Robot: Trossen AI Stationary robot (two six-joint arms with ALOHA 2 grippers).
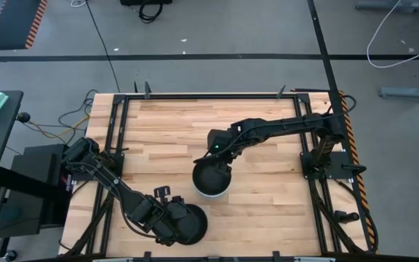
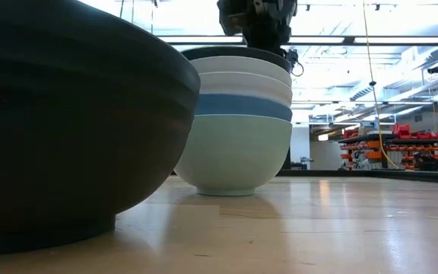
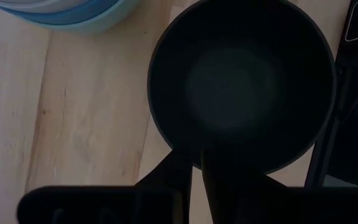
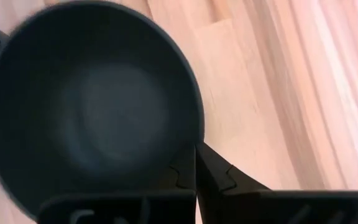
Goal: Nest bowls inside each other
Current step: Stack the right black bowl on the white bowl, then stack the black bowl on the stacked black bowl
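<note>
A stack of bowls stands mid-table on the mint bowl's base. Above it come the blue bowl and two white bowls. A black bowl sits in the top of the stack. My right gripper is shut on its far rim. The second black bowl rests on its base near the table's near edge and looms large in the low view. My left gripper is shut on its left rim. My left gripper pinches the second black bowl's rim, one finger inside the bowl and one outside. It comes from above and the table's left. The bowl stands upright with its base on the table. My right gripper pinches the top black bowl's rim on its far side, one finger inside the bowl and one outside. It comes from above, pointing down. The bowl sits upright, nested in the upper white bowl, with only its rim showing.
Black frame rails run along the table's left, right and far sides, with cables beyond the left rail. Bare wood lies right of the stack and toward the far edge.
</note>
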